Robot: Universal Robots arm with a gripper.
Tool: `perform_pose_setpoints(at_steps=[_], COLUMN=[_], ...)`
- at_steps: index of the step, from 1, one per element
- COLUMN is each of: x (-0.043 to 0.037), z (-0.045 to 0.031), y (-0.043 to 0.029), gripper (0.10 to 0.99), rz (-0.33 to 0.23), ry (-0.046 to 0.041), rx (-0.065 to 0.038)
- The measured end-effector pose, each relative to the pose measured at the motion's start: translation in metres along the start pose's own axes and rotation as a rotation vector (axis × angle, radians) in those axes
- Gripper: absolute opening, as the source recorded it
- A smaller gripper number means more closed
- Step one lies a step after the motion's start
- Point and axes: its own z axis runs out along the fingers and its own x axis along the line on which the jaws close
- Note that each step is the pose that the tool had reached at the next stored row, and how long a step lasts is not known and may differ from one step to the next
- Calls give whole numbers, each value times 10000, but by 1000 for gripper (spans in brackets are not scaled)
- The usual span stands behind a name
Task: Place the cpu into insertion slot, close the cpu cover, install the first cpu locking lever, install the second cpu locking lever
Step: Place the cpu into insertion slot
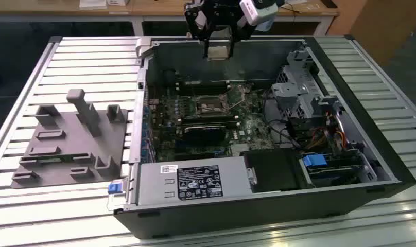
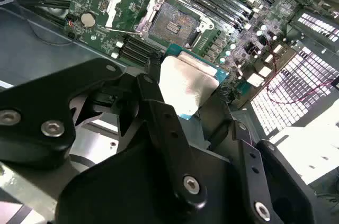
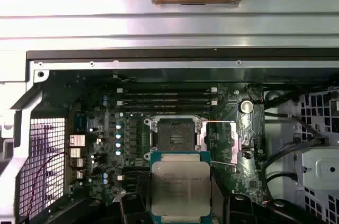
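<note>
The end effector [image 1: 218, 50] clamps the cpu [image 3: 179, 181] above the computer case [image 1: 277, 208], whose insertion slot [image 3: 174, 136] lies uncovered.

We see the cpu [image 3: 179, 184], flat, silver-topped and green-rimmed, held up in the air. Well apart from it, the insertion slot [image 3: 173, 135] lies bare and dark-centred, the cpu cover [image 2: 115, 6] swung open beside it.
</note>
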Motion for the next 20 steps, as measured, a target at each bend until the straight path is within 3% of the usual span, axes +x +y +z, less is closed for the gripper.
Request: perform_pose_setpoints(at_steps=[12,20], x=[0,-2], z=[6,98], y=[0,-9], gripper=[533,533], rz=[0,-1], ry=[-1,-3], rx=[-2,-9])
